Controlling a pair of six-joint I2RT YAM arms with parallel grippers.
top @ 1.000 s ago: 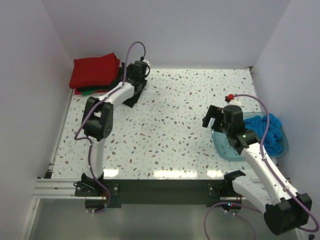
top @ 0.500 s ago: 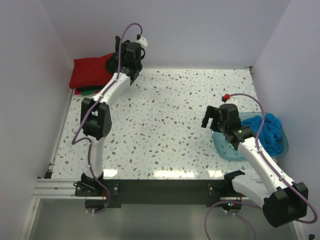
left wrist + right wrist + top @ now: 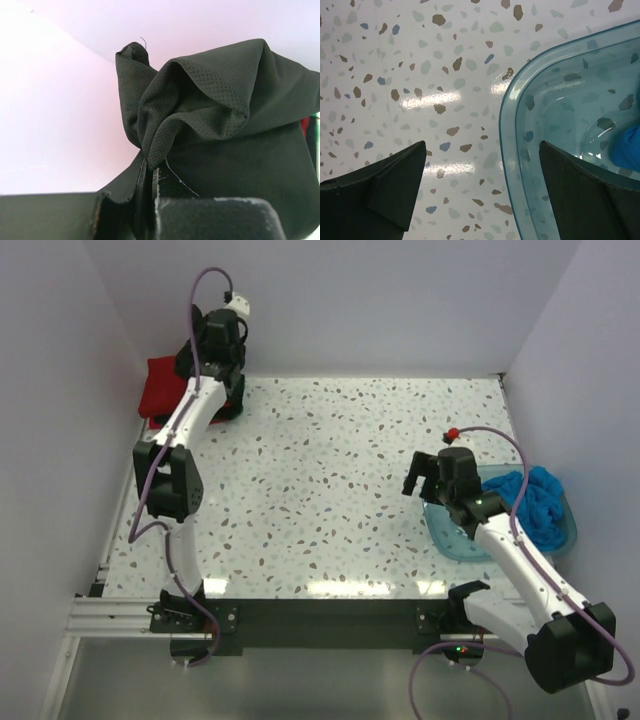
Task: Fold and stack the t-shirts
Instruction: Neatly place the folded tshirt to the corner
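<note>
Left wrist view: left gripper (image 3: pixel 149 172) clamped on bunched black shirt (image 3: pixel 225 110); advise lowering it flat onto the red shirt (image 3: pixel 158 390) beneath before release.

Speckled table (image 3: pixel 330 470), translucent blue tub (image 3: pixel 447 543)

Stacked t-shirts (image 3: pixel 163 390) far left (tub (image 3: pixel 452 540) right)

Speckled terrazzo table (image 3: pixel 330 490), plain white walls (image 3: pixel 400 300) (lavender tint), glare (image 3: pixel 330 587) near front edge.
</note>
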